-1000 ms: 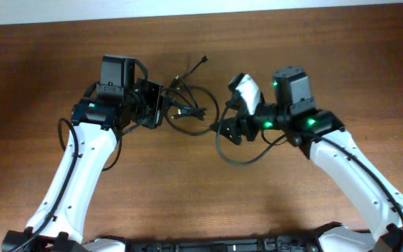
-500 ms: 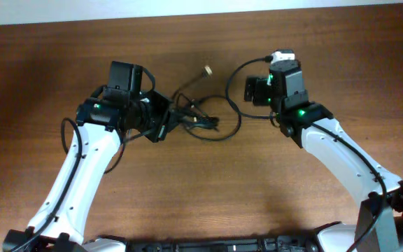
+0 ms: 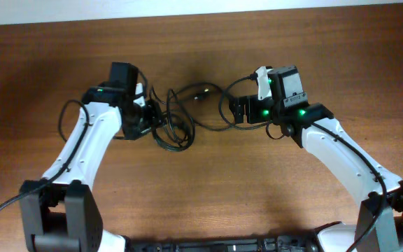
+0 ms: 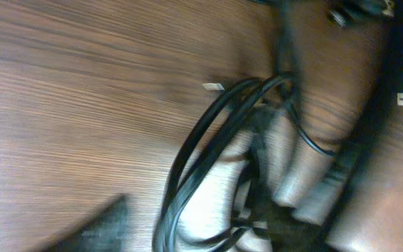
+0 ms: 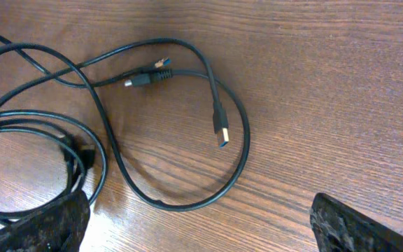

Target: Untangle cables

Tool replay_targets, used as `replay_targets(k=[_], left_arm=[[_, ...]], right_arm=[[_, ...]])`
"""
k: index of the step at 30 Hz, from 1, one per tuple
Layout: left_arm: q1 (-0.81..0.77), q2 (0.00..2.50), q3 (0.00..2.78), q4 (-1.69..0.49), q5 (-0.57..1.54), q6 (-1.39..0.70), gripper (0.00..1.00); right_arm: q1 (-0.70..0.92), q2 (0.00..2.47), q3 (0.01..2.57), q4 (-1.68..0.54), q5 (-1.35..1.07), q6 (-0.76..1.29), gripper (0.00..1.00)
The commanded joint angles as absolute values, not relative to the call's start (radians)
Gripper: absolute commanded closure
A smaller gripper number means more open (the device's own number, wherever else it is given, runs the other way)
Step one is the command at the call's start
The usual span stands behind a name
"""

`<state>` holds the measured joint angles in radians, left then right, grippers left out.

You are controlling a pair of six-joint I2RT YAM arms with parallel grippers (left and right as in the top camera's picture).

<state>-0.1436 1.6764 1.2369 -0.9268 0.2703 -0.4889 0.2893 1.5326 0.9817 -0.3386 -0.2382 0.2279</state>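
Note:
A tangle of black cables lies on the wooden table between the two arms, and one thin loop runs right toward my right gripper. My left gripper sits at the tangle's left edge. In the blurred left wrist view it stands open over doubled cable strands; only one dark finger shows clearly. My right gripper is open wide just above the table, holding nothing. In front of it are a cable loop, a USB plug and two small connectors.
The brown wooden table carries nothing but the cables. Its far edge meets a pale wall at the top. Each arm's own black lead hangs beside its white links.
My left gripper has gone from shut to open and drawn back left. The cable tangle has shifted left with it. My right gripper came down toward the loop and opened wider.

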Motion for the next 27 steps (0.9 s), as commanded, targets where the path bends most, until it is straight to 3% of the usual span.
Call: replay_targets(k=[1,3,4,8,10,12,16,27], left_arm=[[-0.085,1.683,1.245,-0.969,0.116,-0.481,0.01],[-0.079,1.683,1.245,-1.009,0.021,-0.507,0.01],[-0.080,1.683,1.245,-1.011,0.023,-0.616,0.01],[-0.117,1.683,1.244,-0.977,0.131,-0.674,0.01],[-0.178,1.689,1.244,-0.926,0.134,-0.675,0.11],[-0.245,1.742,1.244,-0.905,0.084,-0.682,0.00],[-0.273,1.905,1.244,-0.906,0.026,-0.682,0.01],[-0.223,1.913,1.384,-1.116,-0.035,-0.730,0.04]], right_arm=[[0.287,1.533,0.989,-0.341,-0.251,0.217,0.02],[0.287,1.533,0.989,-0.342,-0.251,0.217,0.01],[0.287,1.533,0.989,-0.341,-0.251,0.218,0.02],[0.287,1.533,0.989,-0.353,-0.251,0.218,0.02],[0.287,1.533,0.989,-0.353,-0.251,0.218,0.02],[0.287,1.533,0.989,-0.371,-0.251,0.217,0.02],[0.287,1.533,0.989,-0.372,-0.251,0.217,0.02],[0.287,1.534,0.987,-0.379,-0.251,0.218,0.02]])
